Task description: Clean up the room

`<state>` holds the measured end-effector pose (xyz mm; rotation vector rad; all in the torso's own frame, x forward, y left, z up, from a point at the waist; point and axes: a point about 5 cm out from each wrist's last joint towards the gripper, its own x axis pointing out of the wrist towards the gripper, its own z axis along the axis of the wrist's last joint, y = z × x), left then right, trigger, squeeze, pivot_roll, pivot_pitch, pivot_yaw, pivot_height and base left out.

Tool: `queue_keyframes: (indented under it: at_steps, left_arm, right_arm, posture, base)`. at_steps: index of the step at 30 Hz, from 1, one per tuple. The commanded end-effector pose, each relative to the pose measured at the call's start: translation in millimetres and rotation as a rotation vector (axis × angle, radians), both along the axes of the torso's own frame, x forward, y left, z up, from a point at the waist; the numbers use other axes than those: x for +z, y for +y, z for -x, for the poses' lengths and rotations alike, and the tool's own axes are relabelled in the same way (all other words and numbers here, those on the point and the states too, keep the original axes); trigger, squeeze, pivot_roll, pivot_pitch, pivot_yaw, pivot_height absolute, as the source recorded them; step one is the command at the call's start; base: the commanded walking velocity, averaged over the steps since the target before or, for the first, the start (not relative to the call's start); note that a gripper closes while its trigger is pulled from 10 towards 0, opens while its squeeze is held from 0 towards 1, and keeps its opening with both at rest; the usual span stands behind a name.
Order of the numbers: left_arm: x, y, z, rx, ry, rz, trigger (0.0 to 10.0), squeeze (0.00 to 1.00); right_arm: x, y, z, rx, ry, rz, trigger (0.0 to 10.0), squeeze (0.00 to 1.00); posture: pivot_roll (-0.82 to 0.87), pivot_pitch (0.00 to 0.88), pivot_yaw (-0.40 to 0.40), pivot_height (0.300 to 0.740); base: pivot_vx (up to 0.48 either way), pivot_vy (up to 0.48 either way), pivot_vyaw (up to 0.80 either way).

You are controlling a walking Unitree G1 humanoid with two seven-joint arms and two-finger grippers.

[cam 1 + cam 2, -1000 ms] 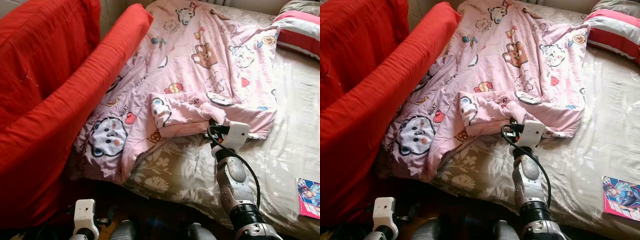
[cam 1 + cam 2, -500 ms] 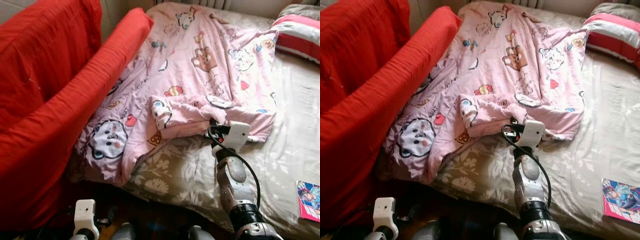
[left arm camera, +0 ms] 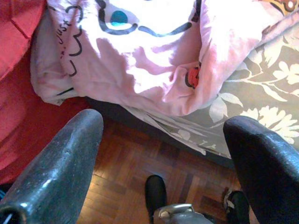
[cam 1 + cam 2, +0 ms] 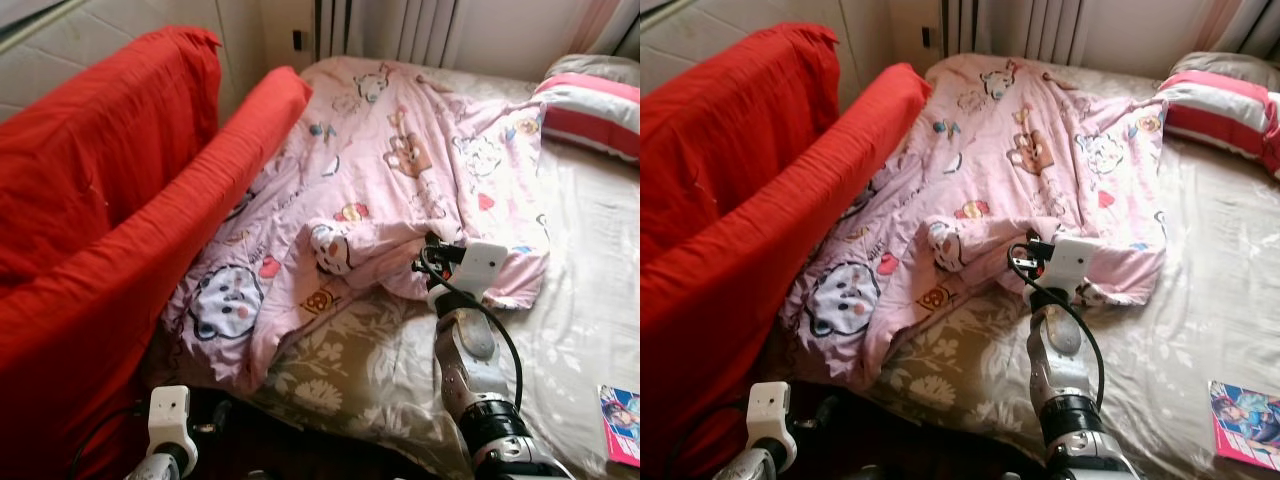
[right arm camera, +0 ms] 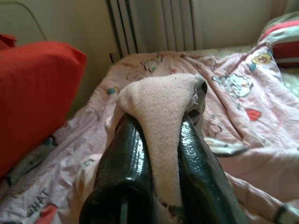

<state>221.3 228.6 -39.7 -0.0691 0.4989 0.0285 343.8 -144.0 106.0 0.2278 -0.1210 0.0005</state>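
Pinching a fold of the pink blanket [image 4: 400,150] between its closed fingers, the right gripper [image 5: 161,140] lifts it off the bed [image 4: 590,300]; the left gripper [image 3: 163,154] hangs spread above the floor.

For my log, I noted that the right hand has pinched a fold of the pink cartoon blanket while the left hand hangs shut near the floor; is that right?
Nearly: the left hand is open, not shut. The left wrist view shows its two fingers spread wide apart over the wooden floor. The right hand does pinch a fold of the pink blanket.
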Motion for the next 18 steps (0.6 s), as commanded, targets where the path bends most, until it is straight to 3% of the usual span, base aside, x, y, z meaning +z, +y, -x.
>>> queue_keyframes:
  at_steps: [1, 18]
  left_arm:
    - [-6.4, 3.6, 8.3, 0.009, 0.054, -0.008, 10.0, 0.00]
    - [-6.0, 6.9, 10.9, 0.007, 0.044, -0.008, 10.0, 0.00]
  right_arm:
    - [-2.5, 1.5, 0.5, -0.001, 0.007, -0.005, 10.0, 0.00]
    - [-2.4, 0.2, 3.7, -0.013, -0.007, -0.006, 10.0, 0.00]
  posture:
    - [0.15, 0.092, 0.013, 0.740]
    - [0.16, 0.137, 0.011, 0.740]
  base:
    - [0.000, 0.000, 0.00]
    - [0.000, 0.000, 0.00]
